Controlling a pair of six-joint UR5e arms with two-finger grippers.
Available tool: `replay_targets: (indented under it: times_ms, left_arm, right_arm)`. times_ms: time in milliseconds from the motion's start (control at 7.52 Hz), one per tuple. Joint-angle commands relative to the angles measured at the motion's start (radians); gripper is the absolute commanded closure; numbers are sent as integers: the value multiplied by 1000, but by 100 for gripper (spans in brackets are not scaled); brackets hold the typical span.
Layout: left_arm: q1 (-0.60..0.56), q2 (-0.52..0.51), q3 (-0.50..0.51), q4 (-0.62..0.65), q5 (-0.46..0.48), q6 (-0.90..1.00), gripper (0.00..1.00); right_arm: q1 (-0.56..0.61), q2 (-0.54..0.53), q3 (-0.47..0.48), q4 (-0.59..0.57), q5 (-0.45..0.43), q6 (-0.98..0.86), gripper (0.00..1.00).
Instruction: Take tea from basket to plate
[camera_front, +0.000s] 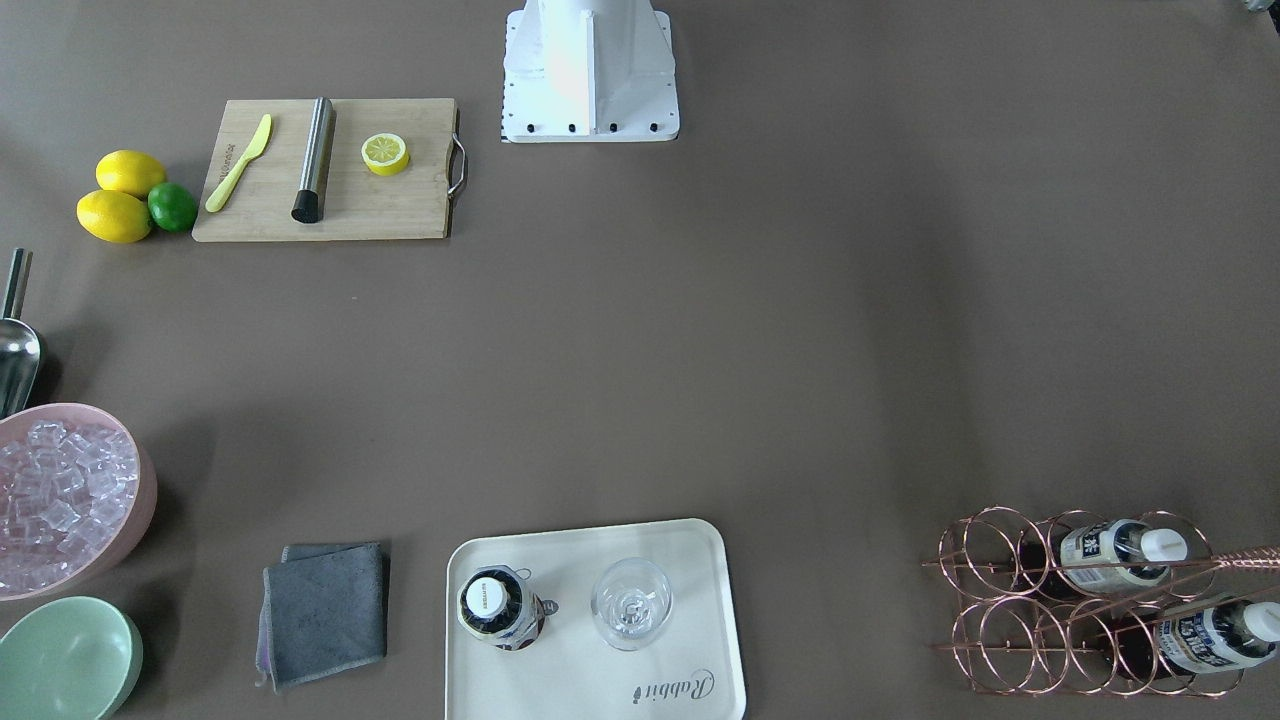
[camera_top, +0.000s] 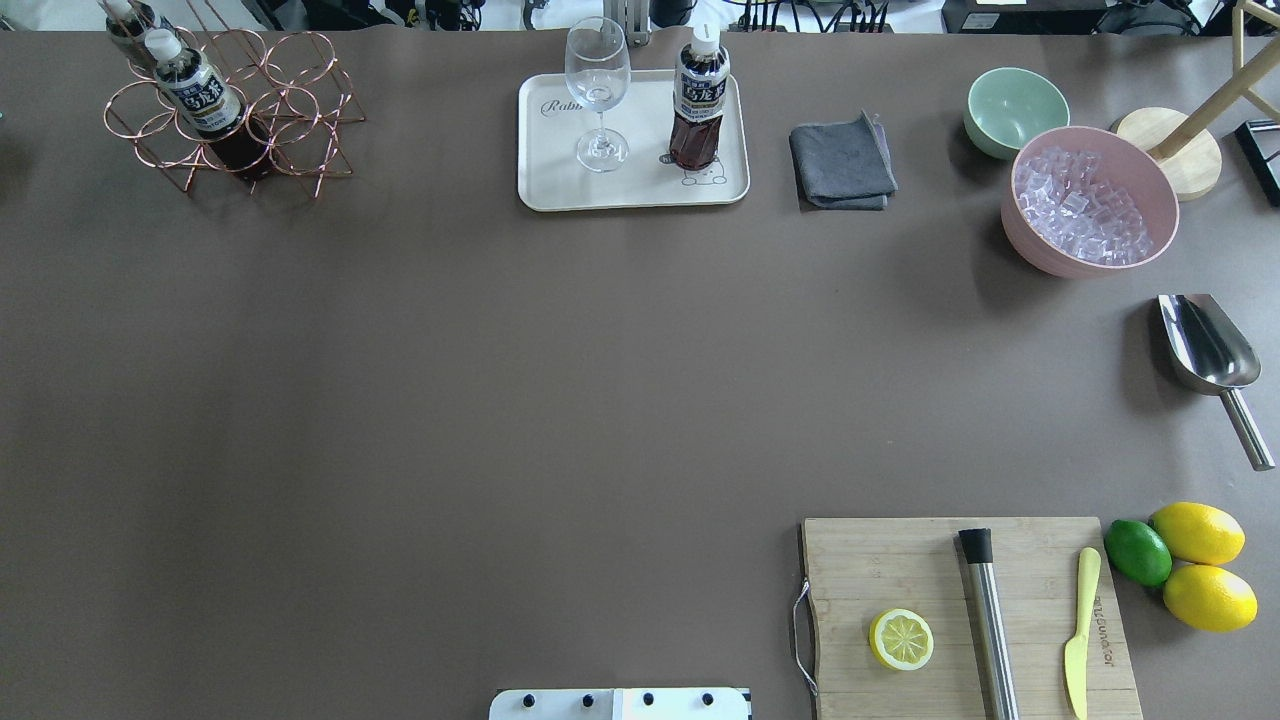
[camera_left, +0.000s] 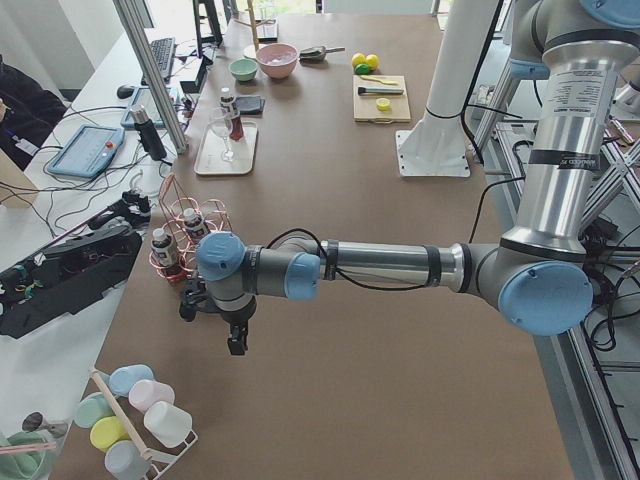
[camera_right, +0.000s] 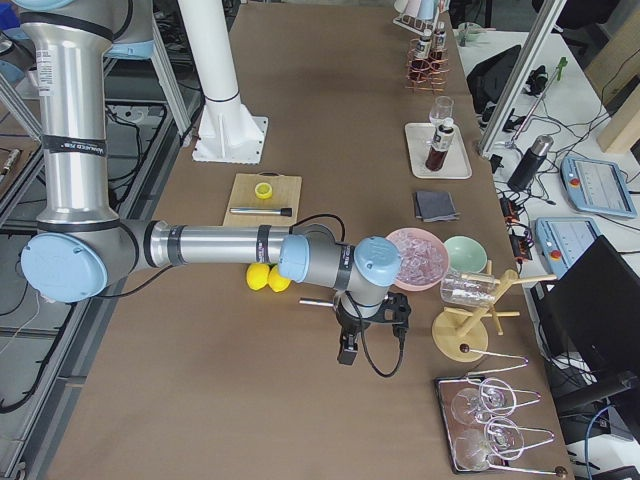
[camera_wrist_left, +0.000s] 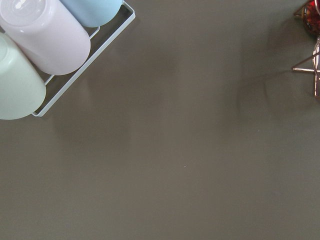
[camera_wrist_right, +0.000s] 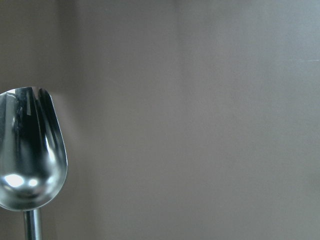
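One tea bottle (camera_top: 698, 100) stands upright on the cream plate (camera_top: 540, 185) beside a wine glass (camera_top: 598, 90). Two more tea bottles (camera_top: 195, 92) lie in the copper basket (camera_top: 305, 105) at the table's far left corner. In the front-facing view the plate (camera_front: 560, 685) holds the tea (camera_front: 497, 607), and the basket (camera_front: 985, 600) is at the right. My left gripper (camera_left: 237, 338) hangs over bare table just short of the basket (camera_left: 185, 222); I cannot tell whether it is open or shut. My right gripper (camera_right: 350, 345) hangs near the pink bowl; I cannot tell its state either.
A grey cloth (camera_top: 842, 165), a mint bowl (camera_top: 1015, 110), a pink bowl of ice (camera_top: 1090, 205) and a steel scoop (camera_top: 1210, 360) are at the right. A cutting board (camera_top: 960, 615) with a half lemon, lemons (camera_top: 1200, 560) and a lime are near. A cup rack (camera_wrist_left: 45, 45) is by the left gripper.
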Motion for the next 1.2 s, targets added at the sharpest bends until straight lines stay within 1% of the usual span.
replay_targets:
  times_ms: [0, 133, 798, 1064]
  left_arm:
    - [1, 147, -167, 9, 1, -1, 2]
    - [0, 160, -186, 13, 1, -1, 2]
    - [1, 174, -196, 13, 0, -1, 2]
    - [3, 172, -194, 13, 0, 0, 2]
  right_arm:
    - [0, 3, -4, 10, 4, 2, 1]
    - [0, 0, -6, 10, 2, 2, 1]
    - [0, -5, -14, 10, 5, 0, 1]
    - [0, -8, -29, 9, 30, 0, 1]
